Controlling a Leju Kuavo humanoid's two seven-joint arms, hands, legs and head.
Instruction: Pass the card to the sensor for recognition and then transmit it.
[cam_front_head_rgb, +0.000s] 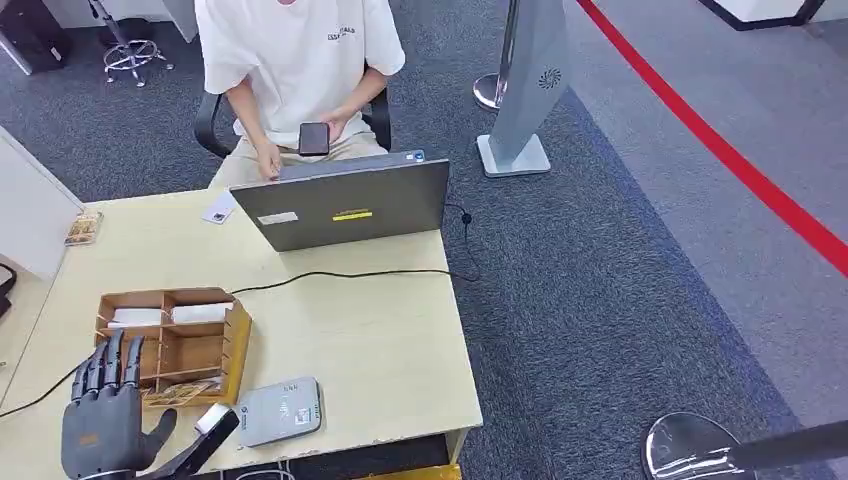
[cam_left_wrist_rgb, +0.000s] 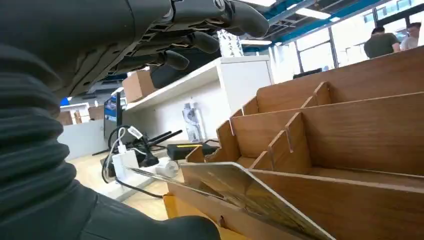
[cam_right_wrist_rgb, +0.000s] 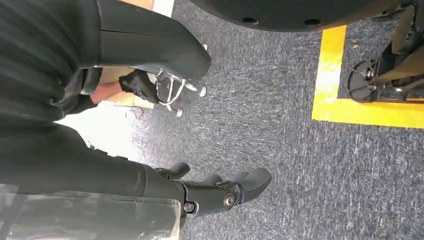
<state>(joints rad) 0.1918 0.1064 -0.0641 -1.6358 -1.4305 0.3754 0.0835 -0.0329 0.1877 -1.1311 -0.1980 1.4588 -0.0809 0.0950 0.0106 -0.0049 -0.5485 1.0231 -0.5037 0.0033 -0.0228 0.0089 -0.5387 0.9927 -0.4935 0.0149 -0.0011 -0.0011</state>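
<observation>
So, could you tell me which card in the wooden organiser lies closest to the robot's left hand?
The patterned card in the front slot of the wooden organiser, beside the left hand. The two white cards lie in the back row, farther from its fingers.

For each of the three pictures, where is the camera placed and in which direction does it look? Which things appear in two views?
Head view: high on the body, looking down at the table, laptop and a seated person; the left hand shows.
Left wrist view: behind the left hand, low beside the wooden organizer.
Right wrist view: on the hanging arm, facing the carpet; the right hand shows.
Shared: organizer and left hand, head and left wrist views.
</observation>
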